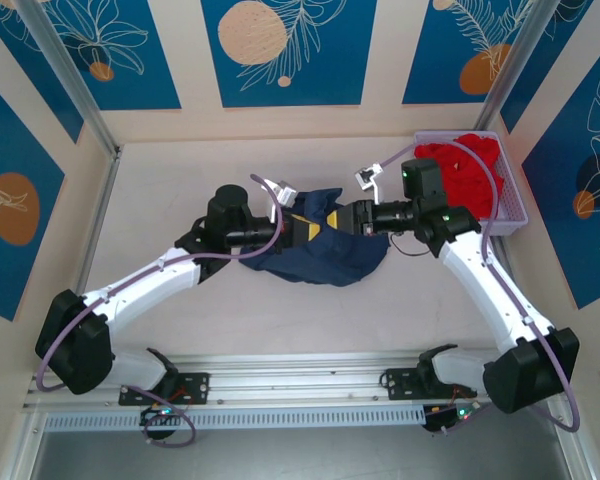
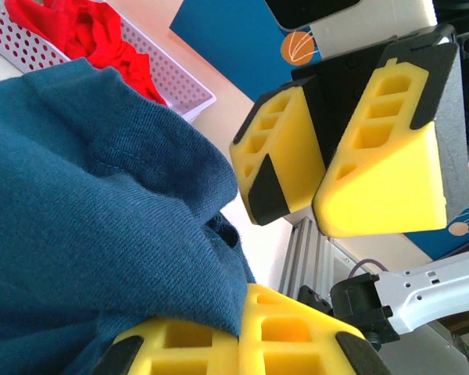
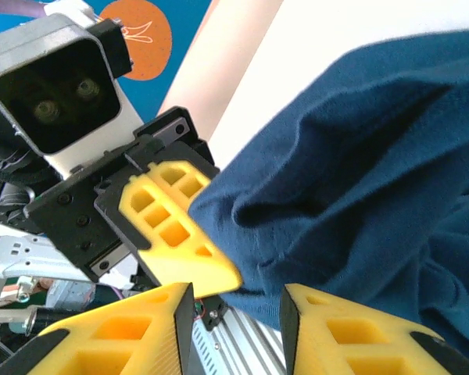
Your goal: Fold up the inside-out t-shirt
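The inside-out t-shirt (image 1: 330,258) is a dark navy bundle bunched at the middle of the table, lifted at its top between the two arms. My left gripper (image 1: 302,228) comes in from the left and is shut on a fold of the navy cloth (image 2: 102,195), which is pinched between its yellow fingers (image 2: 180,340). My right gripper (image 1: 358,217) faces it from the right. Its jaws stand open with a clear gap, and the shirt's edge (image 3: 359,172) hangs just beyond its fingertips (image 3: 336,328), not clamped. The left gripper's yellow finger (image 3: 176,234) shows close ahead, against the cloth.
A lilac mesh basket (image 1: 510,215) at the back right holds a bright red garment (image 1: 470,170). The left wrist view shows the basket (image 2: 180,82) just behind the shirt. An aluminium rail (image 1: 300,370) runs along the near edge. The two grippers are very close together.
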Robot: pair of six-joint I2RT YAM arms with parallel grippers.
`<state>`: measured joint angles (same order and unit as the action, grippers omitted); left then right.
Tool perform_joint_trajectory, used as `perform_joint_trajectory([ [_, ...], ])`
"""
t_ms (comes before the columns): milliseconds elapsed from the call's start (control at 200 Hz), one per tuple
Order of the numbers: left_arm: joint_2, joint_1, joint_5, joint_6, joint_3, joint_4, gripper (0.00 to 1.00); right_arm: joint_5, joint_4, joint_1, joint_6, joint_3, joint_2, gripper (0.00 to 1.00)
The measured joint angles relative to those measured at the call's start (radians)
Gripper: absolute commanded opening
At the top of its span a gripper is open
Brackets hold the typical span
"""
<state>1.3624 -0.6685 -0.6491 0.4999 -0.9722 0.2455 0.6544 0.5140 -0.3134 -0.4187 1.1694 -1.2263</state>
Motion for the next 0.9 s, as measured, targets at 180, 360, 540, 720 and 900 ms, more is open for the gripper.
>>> perform_joint_trajectory([
  [180,0.0,0.0,0.0,0.0,0.0,-0.002,0.0,-0.047,0.015,-0.021,0.021,0.034,-0.051,0.36],
  [360,0.0,0.0,0.0,-0.001,0.0,-0.003,0.0,-0.078,0.031,-0.03,0.029,0.033,-0.068,0.32],
  [540,0.0,0.0,0.001,-0.001,0.0,-0.006,0.0,-0.091,0.035,-0.033,0.039,0.033,-0.069,0.16],
  [720,0.0,0.0,0.017,-0.004,0.0,-0.013,0.0,-0.095,0.042,-0.031,0.046,0.033,-0.068,0.06],
  [900,0.0,0.0,0.063,-0.01,0.0,-0.041,0.0,-0.074,0.039,0.0,0.045,0.033,-0.048,0.0],
])
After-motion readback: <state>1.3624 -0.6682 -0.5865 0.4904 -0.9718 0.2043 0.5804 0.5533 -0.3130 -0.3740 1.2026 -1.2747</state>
